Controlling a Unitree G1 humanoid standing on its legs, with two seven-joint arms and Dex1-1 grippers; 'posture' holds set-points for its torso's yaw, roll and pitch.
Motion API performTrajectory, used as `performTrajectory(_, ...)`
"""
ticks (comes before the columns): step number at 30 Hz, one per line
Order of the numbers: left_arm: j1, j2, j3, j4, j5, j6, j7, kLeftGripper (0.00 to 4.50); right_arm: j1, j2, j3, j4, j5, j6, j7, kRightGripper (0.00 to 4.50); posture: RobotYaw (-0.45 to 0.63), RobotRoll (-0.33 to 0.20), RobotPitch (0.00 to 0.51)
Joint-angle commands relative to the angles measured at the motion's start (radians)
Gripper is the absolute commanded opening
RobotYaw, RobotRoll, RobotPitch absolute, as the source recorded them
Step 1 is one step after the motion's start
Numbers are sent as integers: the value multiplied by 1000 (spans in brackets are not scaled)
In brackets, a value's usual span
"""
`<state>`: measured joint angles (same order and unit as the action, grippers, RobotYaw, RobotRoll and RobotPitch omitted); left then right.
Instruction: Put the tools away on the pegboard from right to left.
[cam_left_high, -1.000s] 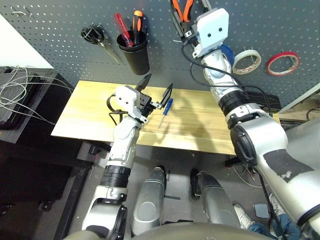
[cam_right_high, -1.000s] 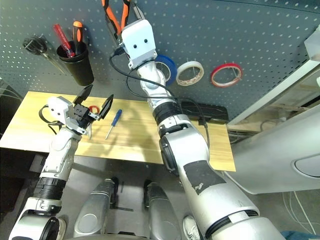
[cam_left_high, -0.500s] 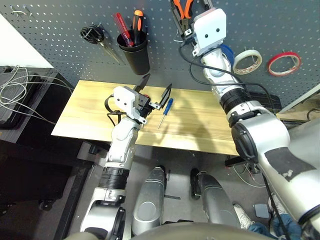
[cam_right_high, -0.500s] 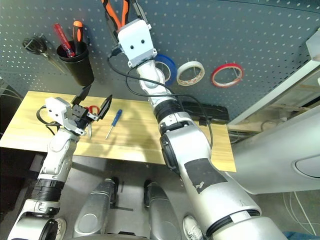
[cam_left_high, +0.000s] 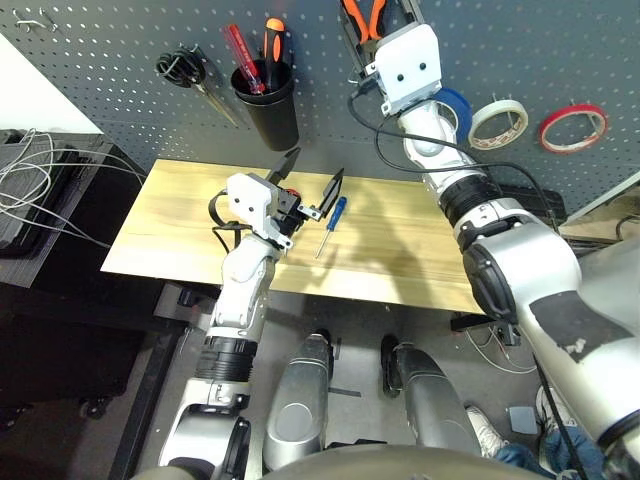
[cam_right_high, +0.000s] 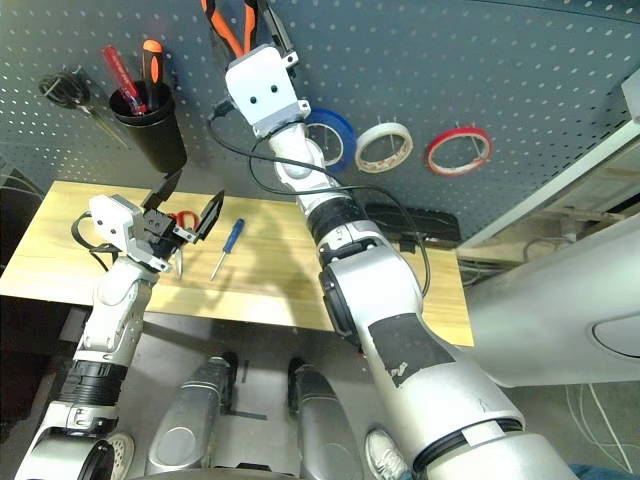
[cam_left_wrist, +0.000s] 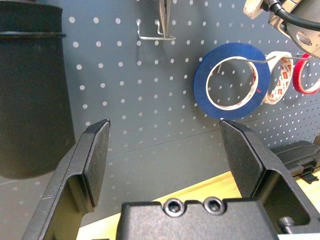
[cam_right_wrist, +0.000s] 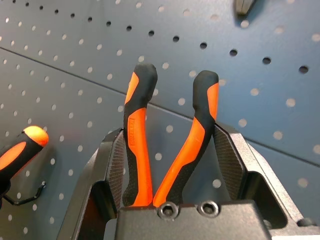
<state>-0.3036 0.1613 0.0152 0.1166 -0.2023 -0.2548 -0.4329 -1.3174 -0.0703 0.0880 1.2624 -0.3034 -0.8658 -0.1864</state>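
Observation:
My right gripper (cam_right_wrist: 170, 150) is shut on the orange-and-black pliers (cam_right_wrist: 137, 125), held high against the dark grey pegboard (cam_left_high: 120, 50). The blue tape roll (cam_left_wrist: 230, 80) hangs on a hook just right of that arm. The small blue-handled screwdriver (cam_left_high: 332, 218) lies on the wooden table (cam_left_high: 170, 225). My left gripper (cam_left_high: 318, 168) hovers open over the table beside the screwdriver, with nothing between its fingers. A red scissors handle (cam_right_high: 184, 217) peeks out under it.
A black cup (cam_left_high: 268, 108) on the board holds red and orange-handled tools. Black scissors (cam_left_high: 185, 68) hang to its left. White tape (cam_left_high: 497, 120) and red tape (cam_left_high: 572, 125) hang at the right. A bare metal hook (cam_left_wrist: 156, 36) juts from the board.
My right arm has shifted slightly left along the pegboard with the pliers still gripped. The left arm has barely moved.

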Motion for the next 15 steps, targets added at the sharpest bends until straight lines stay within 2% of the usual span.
performTrajectory(1, 25, 2, -9, -13, 11, 9, 3, 4500, -21, 22, 4, 5, 2, 3, 9, 3064, 230, 0, 258)
performTrajectory(8, 27, 1, -11, -15, 17, 7, 12, 4500, -11, 52, 0, 10, 14, 19, 22, 3064, 240, 0, 259)
performTrajectory(15, 26, 0, -10, -12, 20, 6, 16, 4500, 11, 42, 12, 14, -3, 35, 13, 3064, 239, 0, 260)
